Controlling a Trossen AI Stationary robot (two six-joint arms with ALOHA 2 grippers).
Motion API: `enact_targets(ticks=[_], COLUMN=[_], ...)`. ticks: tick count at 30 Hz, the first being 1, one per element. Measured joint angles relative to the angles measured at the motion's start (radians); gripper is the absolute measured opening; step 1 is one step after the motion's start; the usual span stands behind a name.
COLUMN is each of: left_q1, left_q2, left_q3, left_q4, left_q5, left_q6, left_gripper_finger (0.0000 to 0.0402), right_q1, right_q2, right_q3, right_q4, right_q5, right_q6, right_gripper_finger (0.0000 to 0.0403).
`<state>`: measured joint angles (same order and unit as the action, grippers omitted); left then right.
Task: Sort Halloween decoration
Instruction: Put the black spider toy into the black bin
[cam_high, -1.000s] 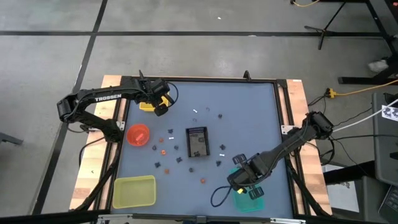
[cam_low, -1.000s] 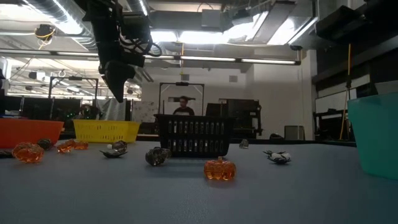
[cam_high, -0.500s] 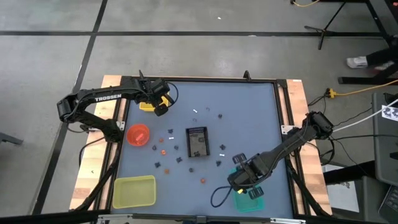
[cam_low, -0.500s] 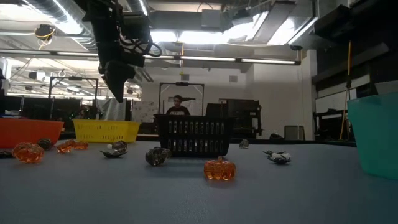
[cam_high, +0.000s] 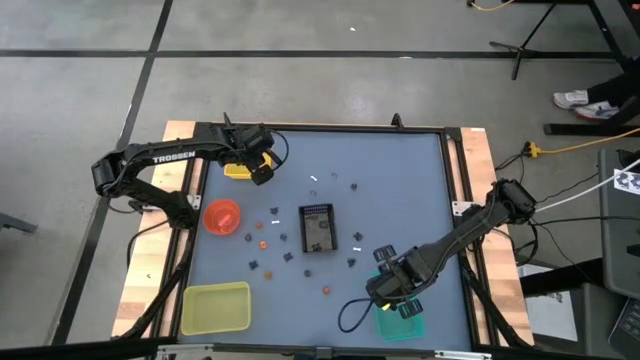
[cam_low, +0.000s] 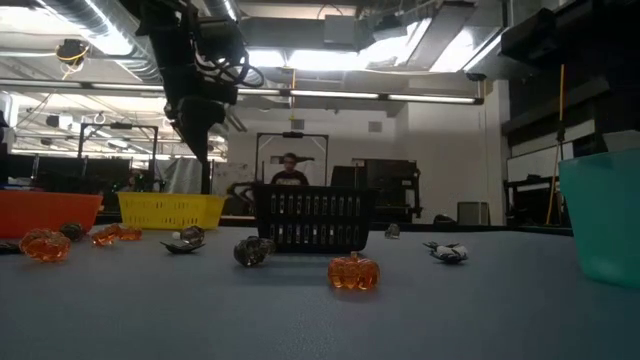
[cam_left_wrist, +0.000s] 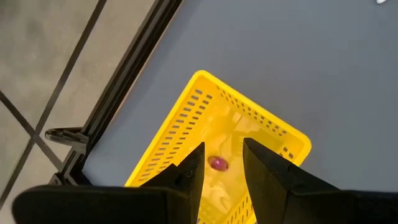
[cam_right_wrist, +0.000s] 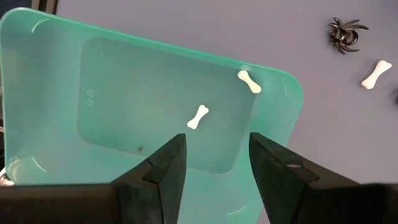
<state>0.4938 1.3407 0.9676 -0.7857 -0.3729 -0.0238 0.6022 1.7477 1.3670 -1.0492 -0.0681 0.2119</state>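
The left gripper (cam_high: 262, 168) hovers over the yellow basket (cam_left_wrist: 211, 149) at the table's far left, fingers parted and empty, a small purple trinket (cam_left_wrist: 218, 163) lying in the basket below. The right gripper (cam_right_wrist: 214, 163) hangs released above the teal bin (cam_right_wrist: 124, 93) at the near right, which holds two white bones (cam_right_wrist: 198, 116). Other trinkets (cam_high: 272, 243) lie scattered around the black tray (cam_high: 317, 228) mid-table.

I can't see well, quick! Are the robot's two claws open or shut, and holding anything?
Left gripper: jaws open, holding nothing, above the yellow basket.
Right gripper: jaws open, holding nothing, above the teal tray with two white bones.
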Motion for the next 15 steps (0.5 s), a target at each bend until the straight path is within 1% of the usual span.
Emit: enact_targets(ticks=[6,12,15], left_q1=[-0.028,-0.091,-0.127], left_q2=[0.0,0.0,0.0], left_q3=[0.0,0.0,0.0], left_q4=[0.004,0.05,0.062], left_q5=[0.001,0.001,0.043], left_q6=[0.0,0.0,0.0], left_gripper_finger=[0.0094,0.0094,0.0094], right_q1=[0.0,0.0,0.0], right_q2=[0.0,0.0,0.0], right_q3=[0.0,0.0,0.0], right_q4=[0.0,0.0,0.0], right_q5=[0.0,0.001,0.001], right_q6=[-0.001,-0.006,-0.006], right_gripper_finger=[0.0174,0.0175,0.0175])
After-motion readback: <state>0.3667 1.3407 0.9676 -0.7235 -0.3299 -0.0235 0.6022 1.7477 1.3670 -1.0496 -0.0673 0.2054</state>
